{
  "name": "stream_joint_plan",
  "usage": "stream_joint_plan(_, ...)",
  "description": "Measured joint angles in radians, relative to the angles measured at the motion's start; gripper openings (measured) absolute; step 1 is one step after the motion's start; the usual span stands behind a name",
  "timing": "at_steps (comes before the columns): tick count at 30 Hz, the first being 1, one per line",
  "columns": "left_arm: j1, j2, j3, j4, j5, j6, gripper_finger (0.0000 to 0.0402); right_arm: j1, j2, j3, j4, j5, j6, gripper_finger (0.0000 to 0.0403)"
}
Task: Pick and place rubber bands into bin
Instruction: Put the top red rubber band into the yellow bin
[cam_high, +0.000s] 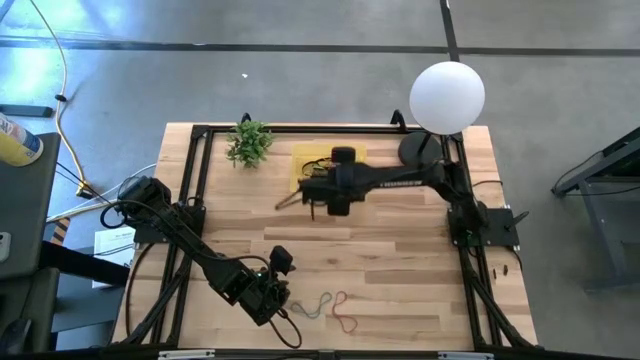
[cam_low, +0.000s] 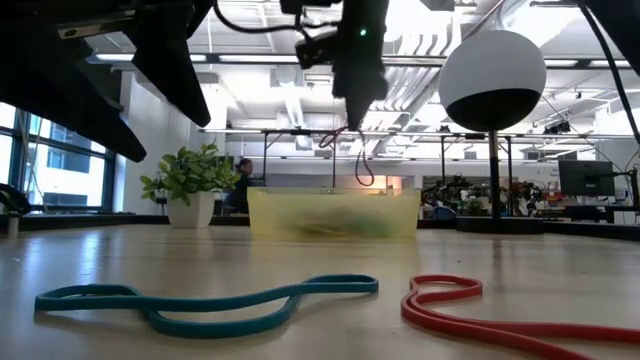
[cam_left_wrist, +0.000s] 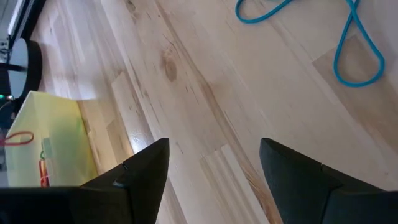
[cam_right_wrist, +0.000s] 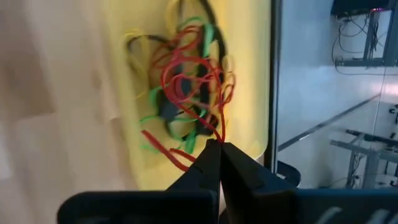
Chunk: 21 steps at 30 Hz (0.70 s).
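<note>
High view: right end effector (cam_high: 318, 196) over the yellow bin (cam_high: 318, 168) on the desk (cam_high: 400, 260). Low view: red band (cam_low: 362, 160) dangles above bin. Right wrist: fingers pinched together on it. Left wrist: left end effector (cam_left_wrist: 214, 163) spread apart, empty, near teal band (cam_left_wrist: 348, 43).

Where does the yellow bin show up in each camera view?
High view: bin at the table's far edge, partly under the right arm.
Low view: bin centre, far across the table.
Left wrist: bin at the left edge.
Right wrist: bin fills the middle.
Shared landmark: plant beside it.
</note>
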Motion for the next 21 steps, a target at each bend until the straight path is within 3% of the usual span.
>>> stream_joint_plan(10,0.0,0.0,0.0,0.004,-0.005,0.0,0.0238,-0.161,0.0,0.0,0.167,-0.107,-0.105,0.0)
stream_joint_plan(21,0.0,0.0,0.0,0.005,-0.005,-0.003,0.0238,-0.252,0.0,-0.052,0.3,-0.284,-0.142,0.0)
